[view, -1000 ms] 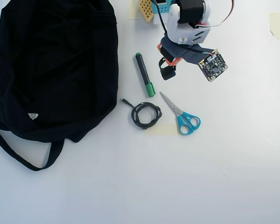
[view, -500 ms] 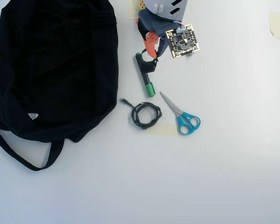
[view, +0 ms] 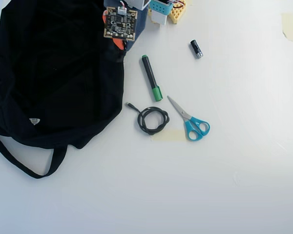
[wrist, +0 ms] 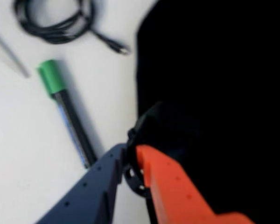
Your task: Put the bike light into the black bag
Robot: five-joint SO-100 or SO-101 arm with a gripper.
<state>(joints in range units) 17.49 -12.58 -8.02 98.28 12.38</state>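
Observation:
In the wrist view my gripper, with one dark blue and one orange finger, is shut on the bike light, a small black body whose round rubbery loop shows between and below the fingers. It hangs at the edge of the black bag, which fills the right side. In the overhead view the bag lies at the left with its long strap and white label. The gripper is at the bag's upper right edge under the arm's circuit board. The bike light is hidden there.
A green-capped marker lies right of the bag. A coiled black cable, blue-handled scissors and a short black cylinder lie further right on the white table.

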